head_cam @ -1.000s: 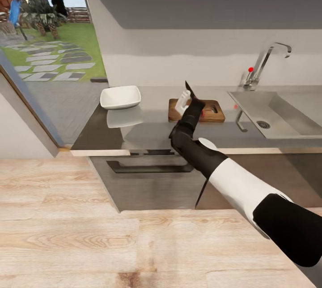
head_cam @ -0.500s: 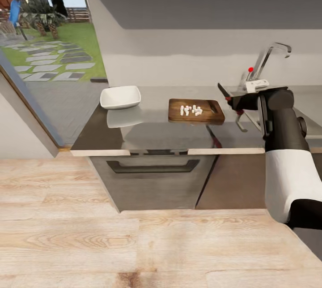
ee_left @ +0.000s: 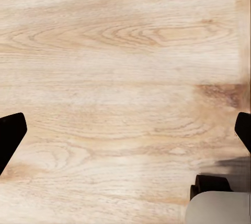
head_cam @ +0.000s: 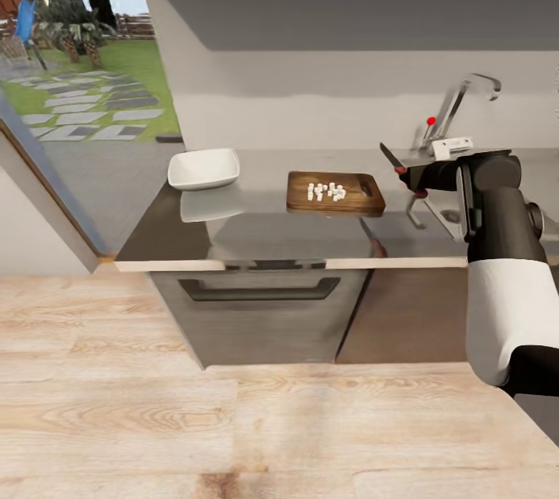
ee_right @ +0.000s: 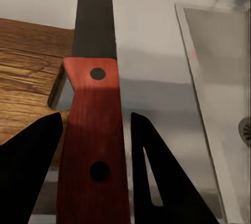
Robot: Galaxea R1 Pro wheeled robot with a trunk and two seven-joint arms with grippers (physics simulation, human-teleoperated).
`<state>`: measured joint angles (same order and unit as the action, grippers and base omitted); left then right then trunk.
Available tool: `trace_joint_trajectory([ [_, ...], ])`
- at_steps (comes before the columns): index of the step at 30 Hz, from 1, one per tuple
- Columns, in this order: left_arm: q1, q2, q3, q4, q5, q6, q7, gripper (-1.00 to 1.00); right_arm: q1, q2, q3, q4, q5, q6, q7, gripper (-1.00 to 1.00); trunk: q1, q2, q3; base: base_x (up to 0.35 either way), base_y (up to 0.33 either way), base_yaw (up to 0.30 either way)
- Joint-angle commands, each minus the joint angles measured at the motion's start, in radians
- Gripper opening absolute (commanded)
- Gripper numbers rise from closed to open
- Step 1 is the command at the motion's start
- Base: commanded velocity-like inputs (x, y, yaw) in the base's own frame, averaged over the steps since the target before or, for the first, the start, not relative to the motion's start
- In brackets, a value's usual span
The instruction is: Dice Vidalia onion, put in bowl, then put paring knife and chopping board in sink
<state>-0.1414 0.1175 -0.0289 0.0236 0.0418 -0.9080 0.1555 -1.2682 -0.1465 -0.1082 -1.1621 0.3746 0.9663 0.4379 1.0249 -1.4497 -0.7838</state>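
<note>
several white onion dice [head_cam: 328, 191] lie heaped on the chopping board [head_cam: 335, 194] on the countertop [head_cam: 256, 231], bowl [head_cam: 203, 168] well to its left. your right gripper [head_cam: 414, 177] clamps the paring knife [ee_right: 93, 130] — hovering near the sink [head_cam: 452, 218], it seems. your left gripper [ee_left: 125, 140] is spread wide — over wooden floor [ee_left: 120, 72].

knife [ee_right: 93, 130]: red handle, two dark rivets, dark blade;
board [head_cam: 335, 194]: brown wood grain;
onion pieces [head_cam: 327, 191]: white;
bowl [head_cam: 203, 168]: white;
countertop [head_cam: 256, 231]: grey steel;
floor [ee_left: 125, 78]: pale wood grain
</note>
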Motion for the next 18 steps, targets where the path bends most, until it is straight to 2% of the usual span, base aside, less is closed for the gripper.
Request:
trace_joint_trajectory([
  [1,-0.001,-0.003,-0.003,0.003,0.005,-0.005,0.001,1.0,0.0,0.0,-0.001,-0.001,0.011,0.003,0.01,-1.0,0.0,0.0,-0.001,0.103,-0.268,0.0],
  [7,-0.001,-0.011,-0.002,0.006,0.005,-0.003,0.001,1.0,0.0,0.002,-0.002,-0.001,0.062,0.002,0.006,-1.0,0.0,0.0,-0.001,0.121,-0.29,0.0],
  [10,-0.001,-0.017,-0.001,0.006,0.004,-0.003,0.0,1.0,0.002,0.003,-0.005,0.002,0.069,-0.013,0.0,-1.0,0.0,0.0,-0.001,0.048,-0.124,0.0],
  [12,-0.001,-0.017,-0.001,0.005,0.004,-0.003,0.0,1.0,0.008,0.002,-0.006,0.005,0.068,-0.054,-0.006,-1.0,0.0,0.0,-0.001,0.01,-0.027,0.0],
  [15,-0.001,-0.016,0.0,0.004,0.004,-0.005,0.001,1.0,0.04,0.002,-0.01,0.015,0.067,-0.157,-0.012,-1.0,0.0,0.0,-0.001,0.005,-0.013,0.0],
  [18,-0.001,-0.002,0.002,0.004,0.005,-0.004,0.001,1.0,0.063,0.001,-0.021,0.023,0.067,-0.191,-0.013,-1.0,0.0,0.0,-0.001,0.088,-0.101,0.0],
])
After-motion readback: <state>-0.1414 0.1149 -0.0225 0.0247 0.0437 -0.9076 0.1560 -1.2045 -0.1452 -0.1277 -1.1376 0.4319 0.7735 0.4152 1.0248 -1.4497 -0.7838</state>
